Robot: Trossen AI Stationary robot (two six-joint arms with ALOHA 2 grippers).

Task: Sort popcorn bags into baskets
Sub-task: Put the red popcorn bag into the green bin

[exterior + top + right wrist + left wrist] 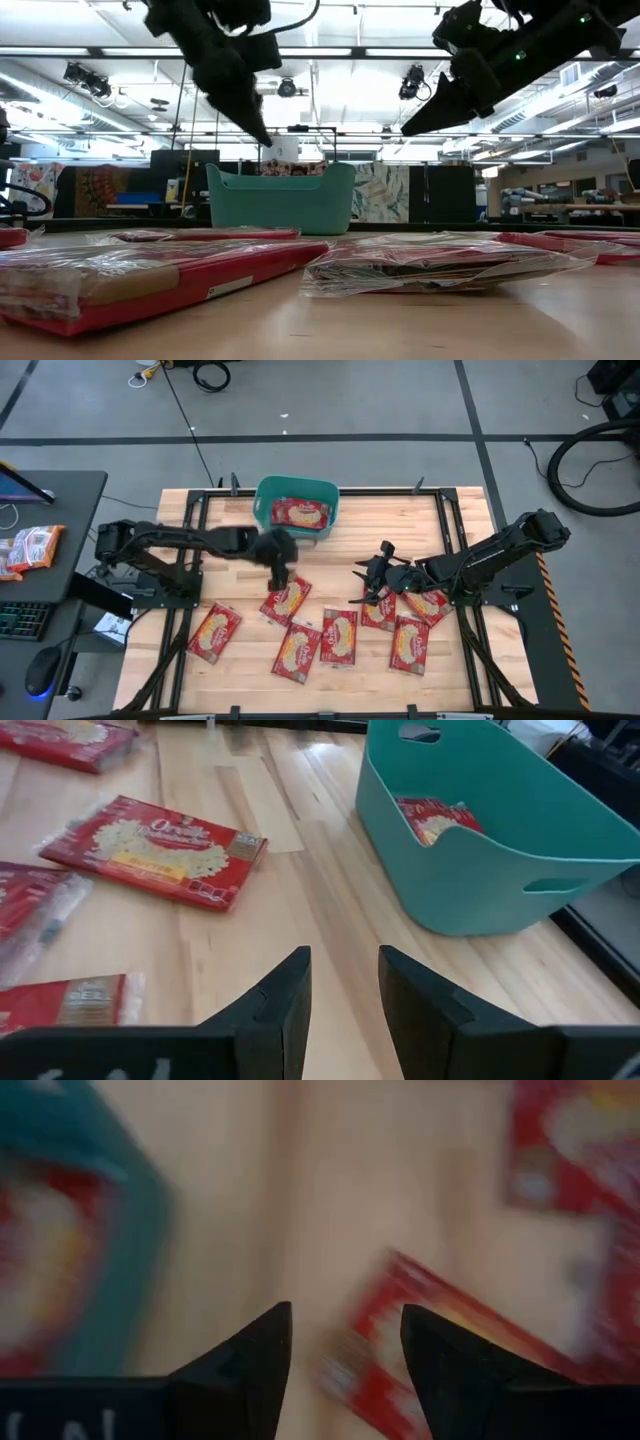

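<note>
The teal basket (297,492) stands at the table's far edge with one red popcorn bag (300,513) lying flat inside it. Several more popcorn bags lie flat on the wood, from one at the near left (213,632) to one under the right arm (428,605). My left gripper (280,572) hovers open just near of the basket, above a bag (286,600) that also shows in the left wrist view (430,1350). My right gripper (358,585) hangs open above the table's middle, beside another bag (379,612). Its wrist view faces the basket (480,860).
A dark desk stands left of the table with orange-white packets (30,547), a keyboard (20,620) and a mouse (42,670). Bare wood (400,520) lies right of the basket. Black frame rails (190,540) run along the table's sides.
</note>
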